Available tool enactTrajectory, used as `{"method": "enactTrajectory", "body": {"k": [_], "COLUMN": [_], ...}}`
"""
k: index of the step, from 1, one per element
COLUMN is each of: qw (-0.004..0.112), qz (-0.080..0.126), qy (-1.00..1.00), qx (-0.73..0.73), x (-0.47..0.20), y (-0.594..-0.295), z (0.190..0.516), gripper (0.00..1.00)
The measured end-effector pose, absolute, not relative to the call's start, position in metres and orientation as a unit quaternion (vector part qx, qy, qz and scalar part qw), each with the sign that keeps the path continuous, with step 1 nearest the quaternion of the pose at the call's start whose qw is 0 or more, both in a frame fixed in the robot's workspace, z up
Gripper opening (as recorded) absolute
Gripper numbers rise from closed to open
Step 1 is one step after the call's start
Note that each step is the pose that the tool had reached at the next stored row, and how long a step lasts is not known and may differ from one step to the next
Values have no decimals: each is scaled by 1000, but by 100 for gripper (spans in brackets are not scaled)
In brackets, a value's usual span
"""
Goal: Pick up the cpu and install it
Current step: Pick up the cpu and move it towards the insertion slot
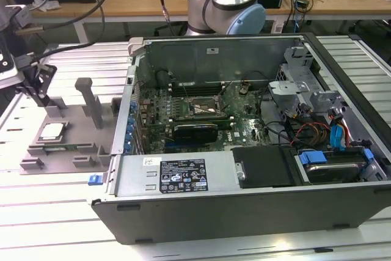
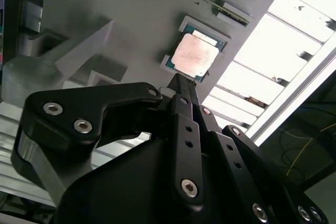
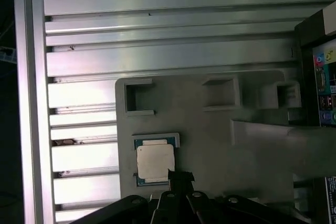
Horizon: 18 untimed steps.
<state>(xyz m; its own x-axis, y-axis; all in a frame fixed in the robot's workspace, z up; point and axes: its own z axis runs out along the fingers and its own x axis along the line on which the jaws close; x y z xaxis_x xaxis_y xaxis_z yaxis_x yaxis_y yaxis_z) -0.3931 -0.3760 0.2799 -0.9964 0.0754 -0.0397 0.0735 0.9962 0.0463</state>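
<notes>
The cpu (image 1: 52,131) is a small square chip with a shiny silver top. It lies flat in a shallow pocket of the grey plastic fixture (image 1: 67,145), at the exterior view's left. In both wrist views the cpu (image 2: 195,56) (image 3: 155,161) shows just beyond my fingertips. My black gripper (image 1: 41,97) hangs above the fixture's back end, a short way from the chip and apart from it. Its fingers (image 2: 181,103) are pressed together into one narrow tip, shut on nothing. The socket (image 1: 206,107), a metal frame with a dark centre, sits on the motherboard inside the open computer case.
The open computer case (image 1: 244,169) takes up the middle and right of the ribbed aluminium table (image 1: 49,212). Two upright grey blocks (image 1: 91,99) rise from the fixture between the cpu and the case wall. Cables and a drive cage (image 1: 305,96) crowd the case's right side.
</notes>
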Motion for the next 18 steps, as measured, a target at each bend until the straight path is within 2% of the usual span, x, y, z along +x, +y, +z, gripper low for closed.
{"method": "enactTrajectory", "body": {"k": [18], "qw": [21], "qz": [22], "qy": [999], "qx": [37], "x": [-404], "y": [-380], "z": [238], "gripper": [11]}}
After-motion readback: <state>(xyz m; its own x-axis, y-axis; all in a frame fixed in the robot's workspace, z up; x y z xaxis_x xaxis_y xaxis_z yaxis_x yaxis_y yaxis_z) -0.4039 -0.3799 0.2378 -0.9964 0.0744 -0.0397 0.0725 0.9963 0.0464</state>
